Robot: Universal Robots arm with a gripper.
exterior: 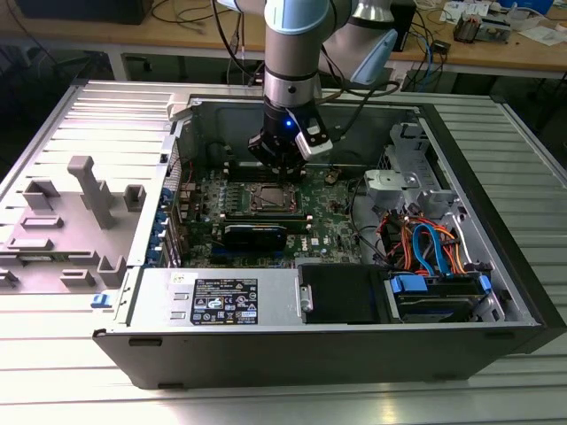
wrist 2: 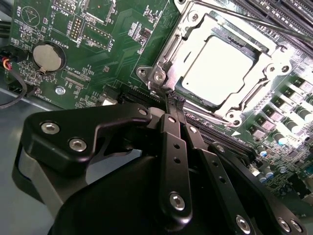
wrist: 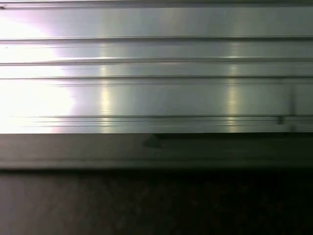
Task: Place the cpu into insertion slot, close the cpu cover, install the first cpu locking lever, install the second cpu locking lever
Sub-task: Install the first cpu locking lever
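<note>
Second wrist view: cpu (wrist 2: pixel 222 68) seated, hand (wrist 2: pixel 175 102) closed.

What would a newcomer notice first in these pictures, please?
In the second wrist view, the pale, shiny cpu sits in the insertion slot, with the cpu cover down around it. The black gripper is shut just beside the socket. In the exterior view, the arm reaches into the open computer case.

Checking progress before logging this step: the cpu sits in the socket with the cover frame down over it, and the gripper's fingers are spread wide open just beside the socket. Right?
Not quite. In the second wrist view the gripper has its fingers pressed together, not spread. The rest holds: the cpu sits in the insertion slot with the cpu cover down around it, and the fingertips are just beside the socket.
</note>
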